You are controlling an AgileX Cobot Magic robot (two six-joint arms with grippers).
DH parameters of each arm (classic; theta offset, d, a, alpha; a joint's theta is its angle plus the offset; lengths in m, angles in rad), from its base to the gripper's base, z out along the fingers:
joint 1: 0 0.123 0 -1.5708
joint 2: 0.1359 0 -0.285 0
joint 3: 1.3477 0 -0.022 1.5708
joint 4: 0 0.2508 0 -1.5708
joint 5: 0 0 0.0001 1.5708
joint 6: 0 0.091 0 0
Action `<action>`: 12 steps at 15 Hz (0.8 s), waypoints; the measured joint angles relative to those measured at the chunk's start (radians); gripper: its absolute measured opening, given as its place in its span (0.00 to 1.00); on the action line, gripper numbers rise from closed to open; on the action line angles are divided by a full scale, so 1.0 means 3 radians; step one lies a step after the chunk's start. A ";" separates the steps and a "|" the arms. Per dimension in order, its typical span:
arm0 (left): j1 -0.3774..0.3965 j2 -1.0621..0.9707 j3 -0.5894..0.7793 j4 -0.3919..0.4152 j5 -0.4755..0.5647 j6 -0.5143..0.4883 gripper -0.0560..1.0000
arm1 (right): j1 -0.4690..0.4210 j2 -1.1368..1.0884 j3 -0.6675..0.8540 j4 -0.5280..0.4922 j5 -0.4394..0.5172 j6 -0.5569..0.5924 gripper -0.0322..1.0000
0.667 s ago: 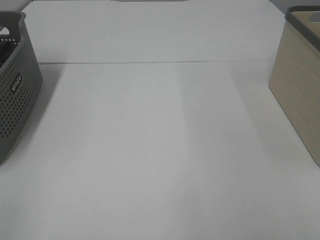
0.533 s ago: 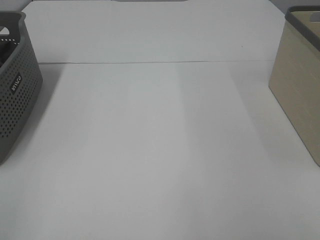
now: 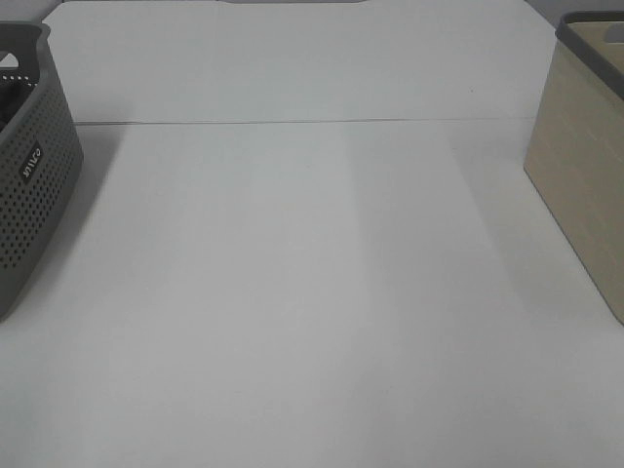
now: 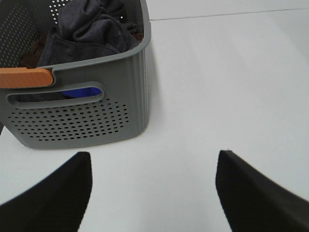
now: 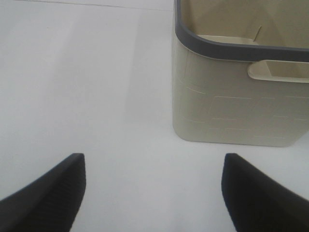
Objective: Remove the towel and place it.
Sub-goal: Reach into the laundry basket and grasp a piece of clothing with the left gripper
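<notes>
towel (image 4: pixel 91 29) bunched in grey basket (image 4: pixel 96 121) | left fingers (image 4: pixel 53 193) wide | right fingers (image 5: pixel 48 193) wide, near beige basket (image 5: pixel 231 111)

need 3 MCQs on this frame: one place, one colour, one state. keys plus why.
1. Where is the towel?
A on a shelf; B in the grey basket; C on the floor.
2. What colour is the rim of the beige basket?
A orange; B white; C dark grey.
3. How is the left claw?
A open and empty; B shut on the towel; C shut on a basket rim.

1 B: the left wrist view shows it bunched inside the perforated walls.
2 C: a dark grey band runs along its top edge.
3 A: its fingers stand wide apart with nothing held between them.
</notes>
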 joint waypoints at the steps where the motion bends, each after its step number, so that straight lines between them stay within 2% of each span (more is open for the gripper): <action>1: 0.0000 0.0000 0.0000 0.0000 0.0000 0.0000 0.70 | 0.0000 0.0000 0.0000 0.0000 0.0000 0.0000 0.77; 12: 0.0000 0.0000 0.0000 0.0000 0.0000 0.0000 0.70 | 0.0000 0.0000 0.0000 0.0000 0.0000 0.0000 0.77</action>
